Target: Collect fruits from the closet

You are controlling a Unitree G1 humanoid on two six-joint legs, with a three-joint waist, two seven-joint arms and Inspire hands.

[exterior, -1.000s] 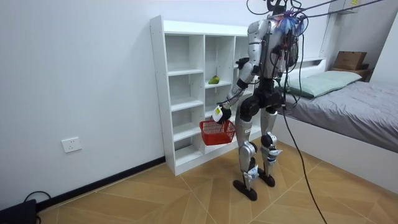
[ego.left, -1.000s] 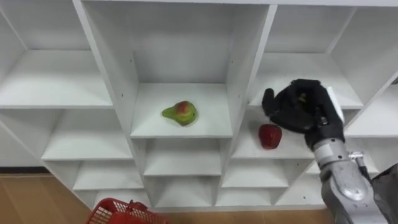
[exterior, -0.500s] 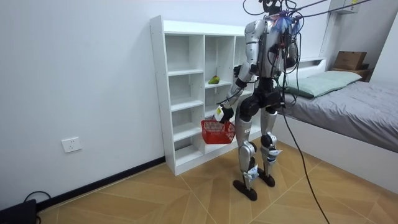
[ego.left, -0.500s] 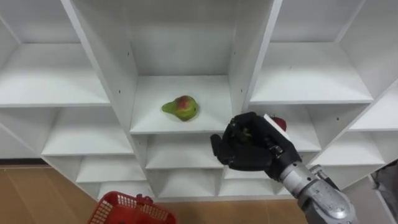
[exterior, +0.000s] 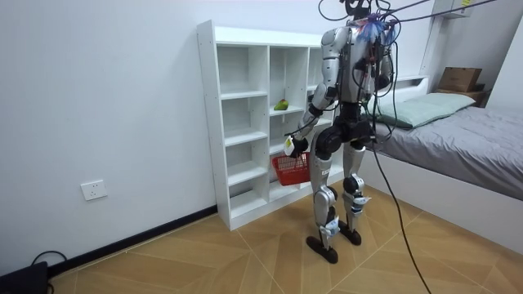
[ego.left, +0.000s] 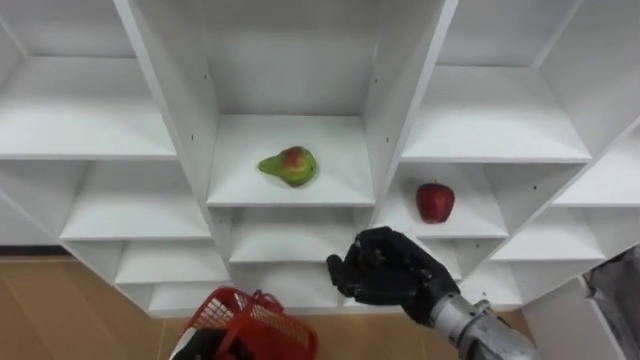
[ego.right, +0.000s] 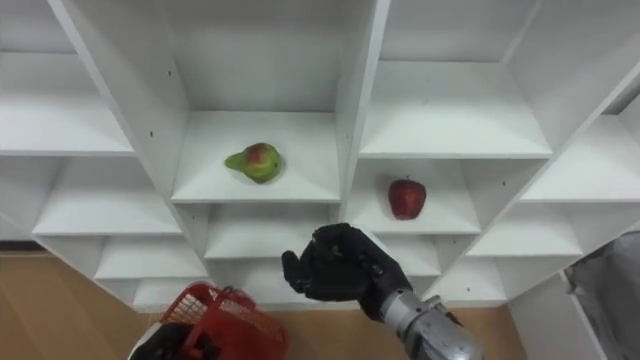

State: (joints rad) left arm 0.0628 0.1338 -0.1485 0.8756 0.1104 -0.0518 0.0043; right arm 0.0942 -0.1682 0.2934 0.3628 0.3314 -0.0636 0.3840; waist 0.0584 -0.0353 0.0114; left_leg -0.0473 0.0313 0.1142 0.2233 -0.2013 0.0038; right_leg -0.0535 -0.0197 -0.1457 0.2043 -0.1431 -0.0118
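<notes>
Below the closet shelves (ego.left: 480,120) holding the pear (ego.left: 290,166) and the apple (ego.left: 434,201), the right hand (ego.left: 385,278), its grip impossible to tell, hovered right of the red basket (ego.left: 255,322) gripped by the left hand (exterior: 289,145), so a release might miss.

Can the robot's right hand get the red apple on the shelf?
Probably yes. The apple sits alone in an open compartment, and the right hand hangs just below, nothing between; whether it already holds something is unclear.

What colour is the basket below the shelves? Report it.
Red. The basket shows best in the left eye view, at its bottom edge.
</notes>
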